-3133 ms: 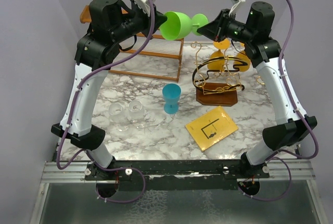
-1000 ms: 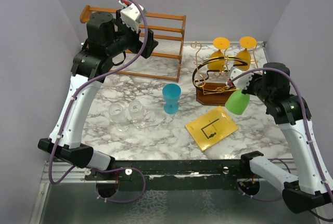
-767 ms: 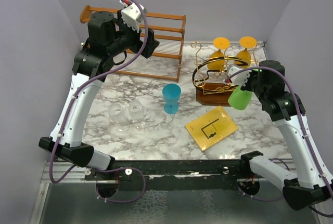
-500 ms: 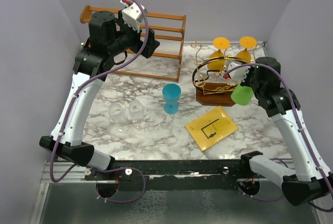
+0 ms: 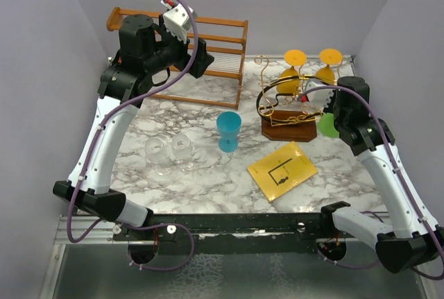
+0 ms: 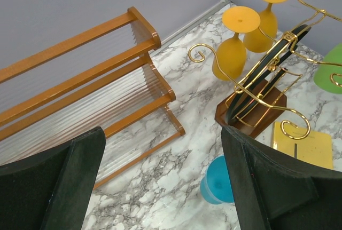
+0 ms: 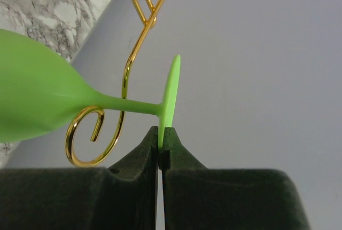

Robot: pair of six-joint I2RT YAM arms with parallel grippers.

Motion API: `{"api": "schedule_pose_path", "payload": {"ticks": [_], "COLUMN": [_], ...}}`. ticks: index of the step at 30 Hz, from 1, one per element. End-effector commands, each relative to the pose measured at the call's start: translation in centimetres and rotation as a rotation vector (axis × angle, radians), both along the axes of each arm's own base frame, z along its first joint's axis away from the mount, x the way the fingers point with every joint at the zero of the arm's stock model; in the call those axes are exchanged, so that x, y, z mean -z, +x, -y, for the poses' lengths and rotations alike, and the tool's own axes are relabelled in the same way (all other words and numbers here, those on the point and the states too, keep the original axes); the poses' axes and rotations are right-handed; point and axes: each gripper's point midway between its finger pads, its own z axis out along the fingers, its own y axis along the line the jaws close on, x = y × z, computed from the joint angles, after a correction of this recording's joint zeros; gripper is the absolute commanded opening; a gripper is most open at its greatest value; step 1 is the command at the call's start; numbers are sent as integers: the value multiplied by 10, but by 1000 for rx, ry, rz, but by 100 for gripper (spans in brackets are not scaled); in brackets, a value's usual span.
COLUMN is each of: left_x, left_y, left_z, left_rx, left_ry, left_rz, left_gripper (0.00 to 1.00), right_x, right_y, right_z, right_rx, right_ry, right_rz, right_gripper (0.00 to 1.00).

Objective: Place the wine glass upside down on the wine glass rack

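Left gripper [image 6: 163,187]: jaws stand wide apart with nothing between them. It hangs high and away from the work, I judge to leave the other arm room. Below and to the left of the gap lies the slatted wooden shelf [image 6: 80,96]. A blue cup [image 6: 216,182] sits on the table just inside my right finger. Beyond that finger are two orange glasses [image 6: 235,48], hung bowl-down on the wine glass rack [image 6: 256,88].

Yellow card [image 6: 304,144], in front of the rack base: a black line figure, no lettering I can read. I find no brand or label anywhere.

Right gripper [image 7: 160,139]: jaws closed on the rim of the foot of the green wine glass [image 7: 37,99]. The stem runs sideways from the pads, bowl off to the left. Pinching the foot leaves the stem bare, which I take to be for sliding it into a hook. The stem crosses a gold hook [image 7: 125,88], the curl just below it. I cannot tell whether they touch. The glass is at the rack, not yet hung.
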Motion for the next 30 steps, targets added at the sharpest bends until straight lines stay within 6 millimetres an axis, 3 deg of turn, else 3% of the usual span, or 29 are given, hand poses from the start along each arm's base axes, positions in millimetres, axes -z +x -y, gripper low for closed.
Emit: {"api": "schedule_pose_path", "payload": {"ticks": [1, 18, 30], "left_x": [-14, -16, -9], "left_y": [-3, -5, 1], "left_z": [3, -1, -2], "left_rx": [23, 18, 11], "left_ry": [-33, -42, -39], "left_rz": [28, 34, 22], "left_gripper": [92, 92, 92], "right_x": [-14, -8, -3], "right_y": [-10, -33, -42], "right_z": [12, 15, 2], "right_rx": [70, 68, -24], "right_ry": [-35, 19, 89], "right_rz": [55, 66, 30], "right_gripper": [1, 1, 1]}}
